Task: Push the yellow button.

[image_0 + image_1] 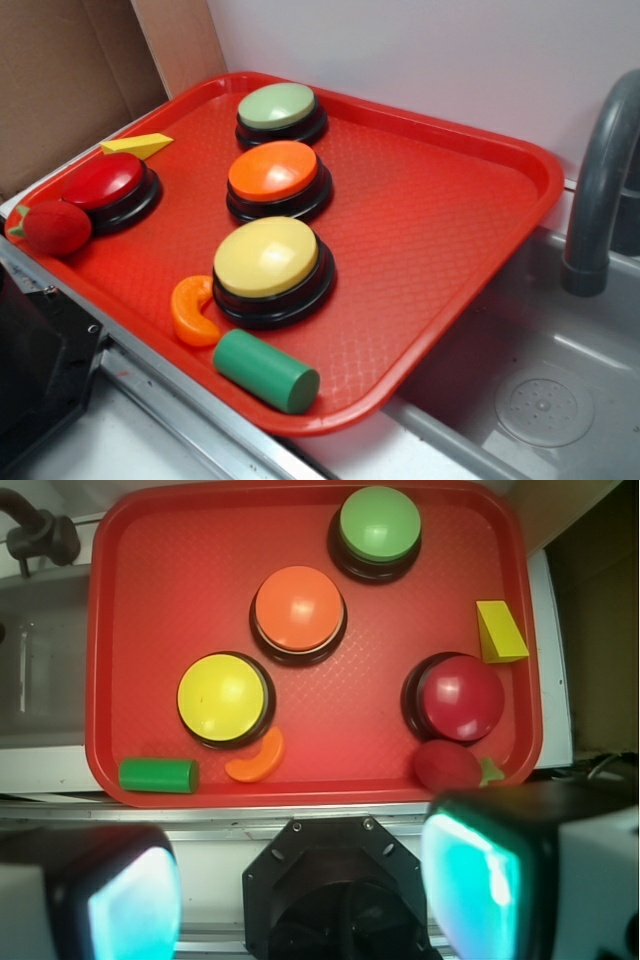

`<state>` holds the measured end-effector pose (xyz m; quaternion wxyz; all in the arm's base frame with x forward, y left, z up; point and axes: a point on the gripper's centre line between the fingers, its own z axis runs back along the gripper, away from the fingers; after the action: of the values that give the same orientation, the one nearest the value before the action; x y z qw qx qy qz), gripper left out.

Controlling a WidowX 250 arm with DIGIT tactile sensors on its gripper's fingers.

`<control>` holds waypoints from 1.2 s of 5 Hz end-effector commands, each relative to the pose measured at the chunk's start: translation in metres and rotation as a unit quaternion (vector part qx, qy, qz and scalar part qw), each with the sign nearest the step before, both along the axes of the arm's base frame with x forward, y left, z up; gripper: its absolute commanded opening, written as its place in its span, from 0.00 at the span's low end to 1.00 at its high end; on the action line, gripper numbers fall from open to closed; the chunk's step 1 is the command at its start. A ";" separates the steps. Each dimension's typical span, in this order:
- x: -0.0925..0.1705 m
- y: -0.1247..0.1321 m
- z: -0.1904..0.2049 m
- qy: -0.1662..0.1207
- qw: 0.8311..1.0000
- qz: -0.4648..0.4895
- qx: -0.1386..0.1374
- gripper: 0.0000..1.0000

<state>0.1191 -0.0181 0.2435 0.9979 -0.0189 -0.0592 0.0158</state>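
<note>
The yellow button (268, 258) (222, 697), a glossy yellow dome on a black round base, stands near the front edge of the red tray (450, 220) (420, 590). Nothing touches it. In the wrist view my gripper (300, 890) hangs high above, off the tray's near edge and over the black robot base (340, 890). It is open, with a wide empty gap between the teal-padded fingers (135, 905). The exterior view does not show the gripper.
On the tray are an orange button (275, 172), a pale green button (278, 105), a red button (105, 183), a yellow wedge (137, 146), a red strawberry toy (55, 228), an orange crescent (190, 312) and a green cylinder (265, 371). A faucet (600, 190) and sink (540, 390) lie right.
</note>
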 end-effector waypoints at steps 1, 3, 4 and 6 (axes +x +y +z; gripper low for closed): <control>0.000 0.000 0.000 0.000 1.000 0.000 0.000 1.00; 0.045 -0.049 -0.058 -0.023 0.965 -0.241 0.104 1.00; 0.057 -0.066 -0.091 -0.053 0.950 -0.283 0.122 1.00; 0.080 -0.069 -0.152 -0.026 0.956 -0.286 0.057 1.00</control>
<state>0.1972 -0.0831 0.0855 0.9599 0.0242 -0.0610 -0.2724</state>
